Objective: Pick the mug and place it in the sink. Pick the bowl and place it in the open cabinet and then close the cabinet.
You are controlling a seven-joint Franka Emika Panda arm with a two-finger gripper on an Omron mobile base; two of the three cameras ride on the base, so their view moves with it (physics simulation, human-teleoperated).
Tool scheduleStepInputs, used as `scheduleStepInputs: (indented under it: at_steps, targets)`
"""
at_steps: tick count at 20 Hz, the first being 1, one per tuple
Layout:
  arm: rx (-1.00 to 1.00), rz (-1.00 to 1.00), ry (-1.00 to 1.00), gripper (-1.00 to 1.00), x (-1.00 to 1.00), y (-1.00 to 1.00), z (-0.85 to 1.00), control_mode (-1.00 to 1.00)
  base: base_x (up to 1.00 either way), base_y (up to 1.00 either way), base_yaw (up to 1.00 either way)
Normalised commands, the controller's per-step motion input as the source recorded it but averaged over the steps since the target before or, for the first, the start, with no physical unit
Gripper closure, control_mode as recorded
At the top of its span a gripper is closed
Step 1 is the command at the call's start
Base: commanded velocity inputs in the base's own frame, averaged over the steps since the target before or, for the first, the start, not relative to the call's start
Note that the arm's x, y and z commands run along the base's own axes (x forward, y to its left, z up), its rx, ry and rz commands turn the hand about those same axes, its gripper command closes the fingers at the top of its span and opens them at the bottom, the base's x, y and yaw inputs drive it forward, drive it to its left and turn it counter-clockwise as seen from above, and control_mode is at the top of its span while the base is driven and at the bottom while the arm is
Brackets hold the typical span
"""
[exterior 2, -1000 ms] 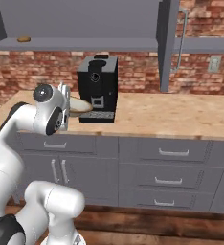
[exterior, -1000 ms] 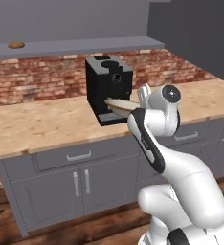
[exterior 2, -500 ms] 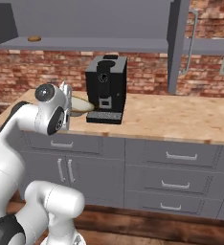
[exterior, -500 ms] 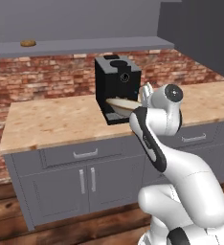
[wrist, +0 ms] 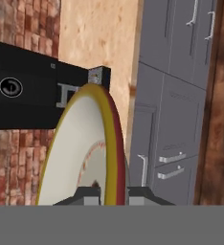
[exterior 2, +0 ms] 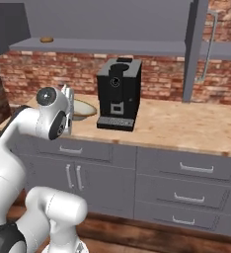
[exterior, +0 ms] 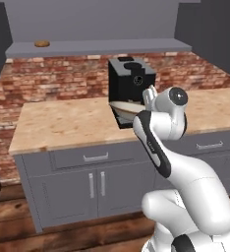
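Observation:
The cream-white bowl (wrist: 78, 158) with its tan rim is held roughly level between my fingertips, and my gripper (wrist: 113, 192) is shut on its rim. From the base views the bowl (exterior: 123, 107) (exterior 2: 84, 109) hangs over the wooden counter, in front of the black coffee machine, held by my gripper (exterior: 145, 102). The cabinet (exterior 2: 112, 20) is above the counter, its door (exterior 2: 194, 49) swung open edge-on with a silver bar handle, and its grey shelf (exterior: 97, 47) is bare inside but for a small brown lump. The mug and the sink are out of view.
A black coffee machine (exterior: 131, 84) (exterior 2: 118, 94) stands on the counter (exterior: 63, 123) right behind the bowl. A small brown lump (exterior: 42, 44) lies on the shelf's left end. Grey base cabinets with drawers (exterior 2: 186, 173) run below, and a brick wall stands behind.
The whole scene has slid to the right in both base views, so the base has moved. The bowl stays held in my gripper at the same pose.

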Motion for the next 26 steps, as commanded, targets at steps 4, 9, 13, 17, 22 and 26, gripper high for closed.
scheduleStepInputs:
  at_steps: [4, 9, 13, 17, 22, 26]
  targets:
    - [0.00, 0.00, 0.00, 1.00, 0.00, 0.00, 0.00, 1.00, 0.56, 0.00, 0.07]
    - [0.00, 0.00, 0.00, 1.00, 0.00, 0.00, 0.00, 1.00, 0.23, 0.25, -0.02]
    - [0.00, 0.00, 0.00, 1.00, 0.00, 0.00, 0.00, 1.00, 0.00, 0.18, -0.01]
    - [0.00, 0.00, 0.00, 1.00, 0.00, 0.00, 0.00, 1.00, 0.21, 0.15, -0.01]
    - [0.00, 0.00, 0.00, 1.00, 0.00, 0.00, 0.00, 1.00, 0.49, 0.03, 0.00]
    - [0.00, 0.00, 0.00, 1.00, 0.00, 0.00, 0.00, 1.00, 0.22, 0.06, 0.00]
